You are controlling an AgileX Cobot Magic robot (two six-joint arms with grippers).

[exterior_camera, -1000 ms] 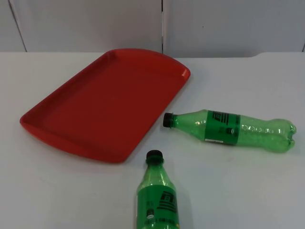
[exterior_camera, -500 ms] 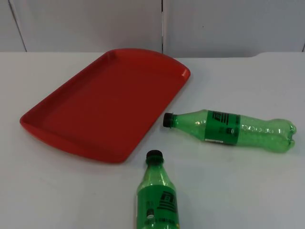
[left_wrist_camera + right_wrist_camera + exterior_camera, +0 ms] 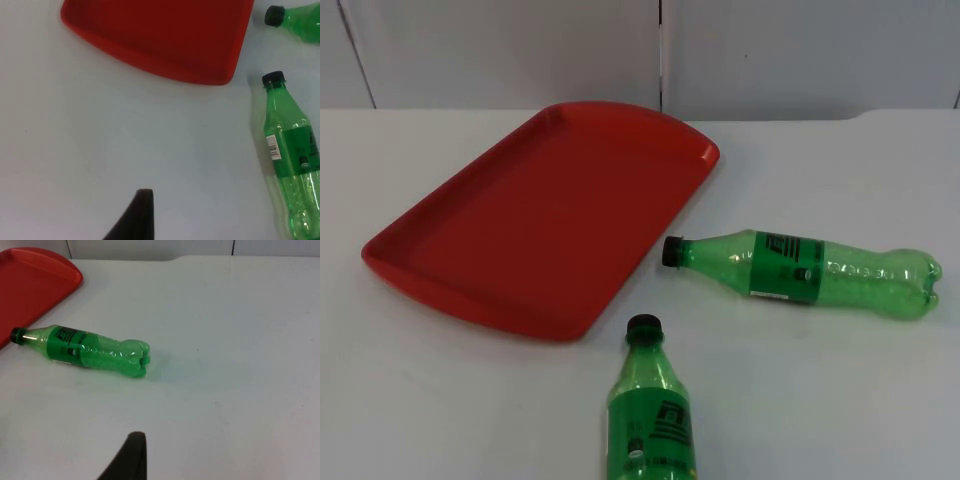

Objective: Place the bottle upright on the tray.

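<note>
Near bottle base cut off by frame edge

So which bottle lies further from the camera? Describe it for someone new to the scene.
Start at the red tray. Just off its right edge lies a green bottle on its side, black cap toward the tray. The other green bottle lies nearer the camera, cap pointing away.

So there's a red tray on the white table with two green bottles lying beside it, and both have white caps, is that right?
Not quite: the caps are black. The top view shows it on both green bottles, which do lie on the white table beside the red tray.
</note>
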